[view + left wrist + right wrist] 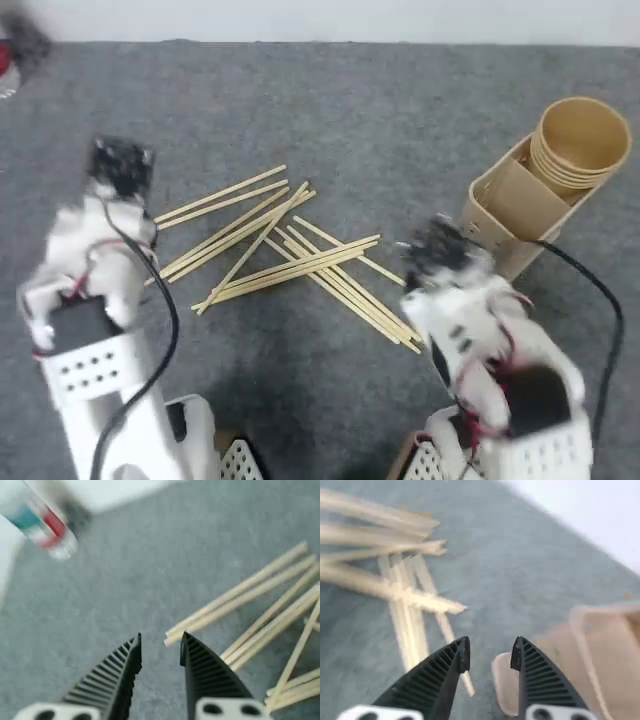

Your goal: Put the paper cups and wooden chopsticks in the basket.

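- Nearest the high camera, the left tool [122, 165] is seen released and empty. It is held over the grey worktop [330, 110], just beside the near ends of the outermost chopsticks [300, 262].
- In its own wrist view the left tool [160, 640] is shown with jaws parted. Nothing is held between them, and the tips of two chopsticks [240, 592] lie just ahead.
- The right tool [435, 250] is likewise found released and empty, placed between the chopstick pile and the basket [500, 215].
- From its wrist, the right tool [490, 647] is seen with jaws apart above the worktop, with chopsticks [405, 597] to one side and the basket [585, 625] to the other.
- The chopsticks are left scattered and crossed on the worktop. About a dozen or somewhat more can be made out, but an exact count is prevented by the overlaps. None is seen in the basket.
- One basket is counted, and in it one nested stack of paper cups [580, 140] is lodged. About five rims can be told. No loose cup is seen on the worktop.
- The cup part is judged done. The chopstick part is judged not yet begun, so most of the work is left.
- Farthest off, one blurred red-and-white object [8, 65] is noted at the worktop's corner.
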`<move>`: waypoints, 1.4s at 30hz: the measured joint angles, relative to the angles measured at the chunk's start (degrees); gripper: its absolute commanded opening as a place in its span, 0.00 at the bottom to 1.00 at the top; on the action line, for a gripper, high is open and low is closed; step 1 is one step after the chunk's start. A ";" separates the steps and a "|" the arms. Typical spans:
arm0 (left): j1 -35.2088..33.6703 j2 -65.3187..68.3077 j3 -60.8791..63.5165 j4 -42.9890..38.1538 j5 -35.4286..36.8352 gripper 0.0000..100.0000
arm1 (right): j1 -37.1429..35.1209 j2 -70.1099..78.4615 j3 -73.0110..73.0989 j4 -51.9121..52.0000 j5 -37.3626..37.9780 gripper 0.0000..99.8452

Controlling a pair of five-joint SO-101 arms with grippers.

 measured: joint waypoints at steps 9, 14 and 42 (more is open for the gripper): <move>-8.53 -5.89 30.86 -22.59 0.18 0.12 | -15.21 33.41 -19.60 8.00 13.01 0.16; -17.58 -6.24 38.24 -26.29 0.18 0.12 | -15.65 52.75 -26.11 5.10 18.20 0.16; -21.63 -6.59 41.32 -23.03 0.18 0.12 | -13.36 106.11 -59.60 -1.23 38.77 0.15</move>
